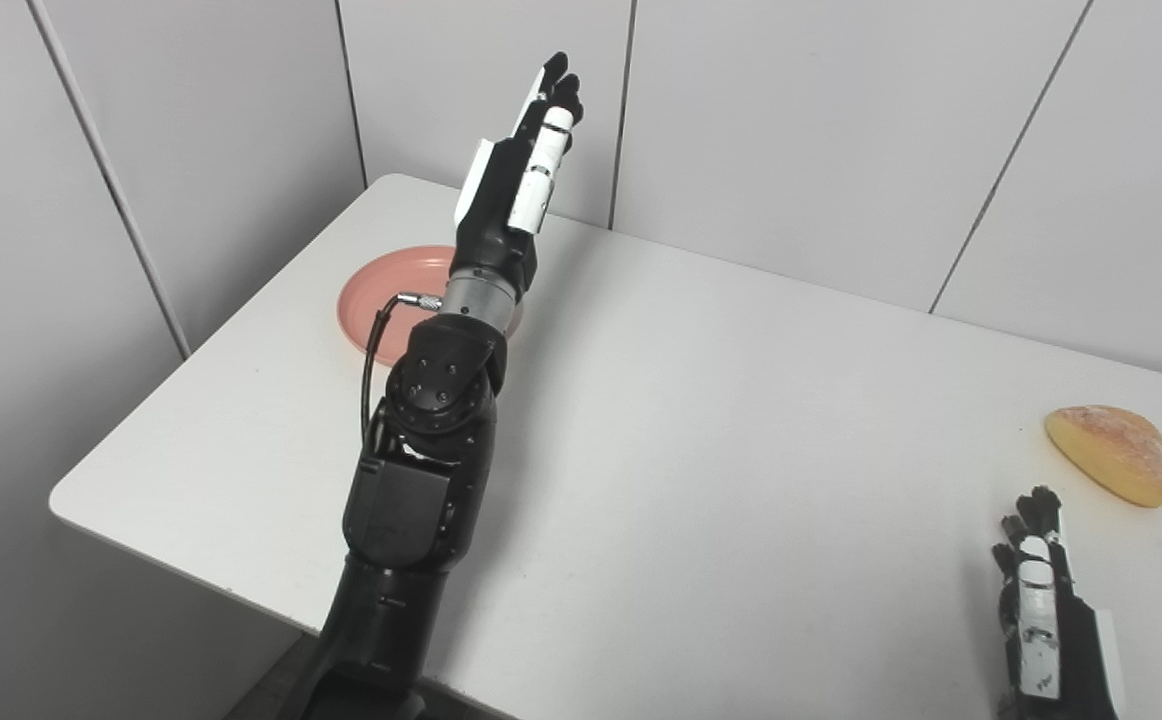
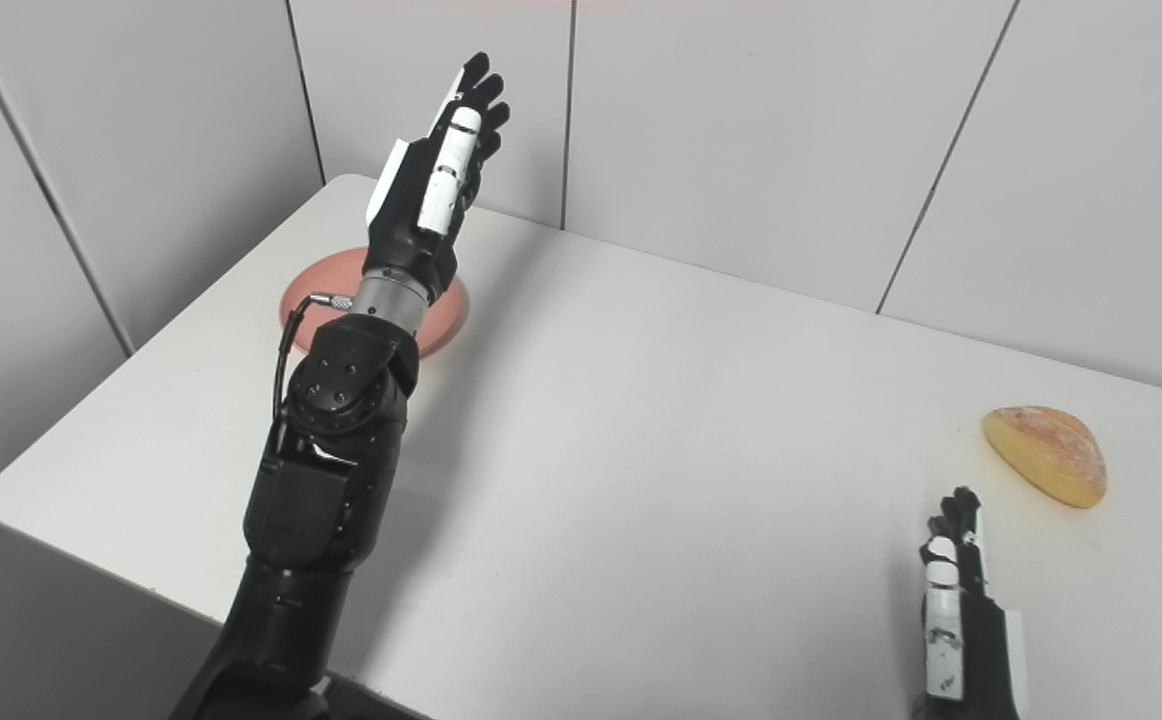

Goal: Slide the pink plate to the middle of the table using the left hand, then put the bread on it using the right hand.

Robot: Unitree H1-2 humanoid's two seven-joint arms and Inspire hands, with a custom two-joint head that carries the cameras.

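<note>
Pink plate (image 1: 391,290) seemingly beneath left hand (image 1: 521,160)

A white worktop (image 1: 701,420) with rounded corners is being shown, its far left corner being set close to the meeting of two walls. The space behind its far edge and beyond its left edge is being closed off by pale grey wall panels (image 1: 801,130), which are being divided by thin dark seams. A faint shadow is being cast across the worktop's left part.
</note>
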